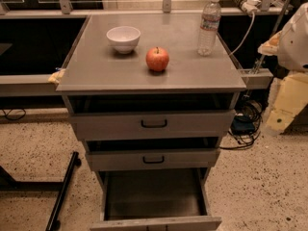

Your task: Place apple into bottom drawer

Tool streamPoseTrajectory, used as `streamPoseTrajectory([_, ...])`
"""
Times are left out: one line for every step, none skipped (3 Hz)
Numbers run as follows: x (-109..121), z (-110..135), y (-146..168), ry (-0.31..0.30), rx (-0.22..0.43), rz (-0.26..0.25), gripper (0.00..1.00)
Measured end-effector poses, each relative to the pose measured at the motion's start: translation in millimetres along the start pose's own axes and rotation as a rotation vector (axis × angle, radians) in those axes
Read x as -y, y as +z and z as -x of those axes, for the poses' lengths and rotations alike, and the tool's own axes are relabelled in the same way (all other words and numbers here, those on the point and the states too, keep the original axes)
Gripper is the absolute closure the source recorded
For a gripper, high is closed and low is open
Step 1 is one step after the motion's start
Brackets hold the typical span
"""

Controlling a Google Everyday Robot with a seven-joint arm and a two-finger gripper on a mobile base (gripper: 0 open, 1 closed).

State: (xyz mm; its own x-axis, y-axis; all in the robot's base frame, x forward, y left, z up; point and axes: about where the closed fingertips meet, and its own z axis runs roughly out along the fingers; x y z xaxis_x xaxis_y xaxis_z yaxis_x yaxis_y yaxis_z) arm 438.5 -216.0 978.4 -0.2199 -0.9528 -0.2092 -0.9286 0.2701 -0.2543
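Single camera view, looking down on a grey cabinet: the apple (157,58) stands upright on the cabinet top (96,73), stem up, a little forward of the middle of the surface and touching nothing else. A white bowl (123,37) sits near the apple at about 10 o'clock from it, with a clear gap between them. A capped water bottle (209,25) stands upright at about 2 o'clock from the apple, close to the right edge of the top. Below the top, the top drawer (154,124) and the middle drawer (153,159), each with a black handle, are pulled out a short way. The bottom drawer (154,196), at 6 o'clock in the frame, is drawn out far, its dark inside open to view and its plain grey front at the lower edge. The gripper (293,37) is at about 2 o'clock in the frame, at the right edge, well apart from the apple and off to the side of the cabinet; a white rounded housing and pale yellow finger parts show, and the claw is spread wide open. Dark cables (243,129) lie on the speckled floor (269,186) at 4 o'clock.
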Motion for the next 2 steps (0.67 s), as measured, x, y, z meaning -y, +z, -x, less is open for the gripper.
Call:
streamPoseTrajectory([5.1,2.9,0.0,-0.004,0.013,-0.016,0.00])
streamPoseTrajectory([37.0,18.6,14.1,-0.018,0.085,-0.053,0.00])
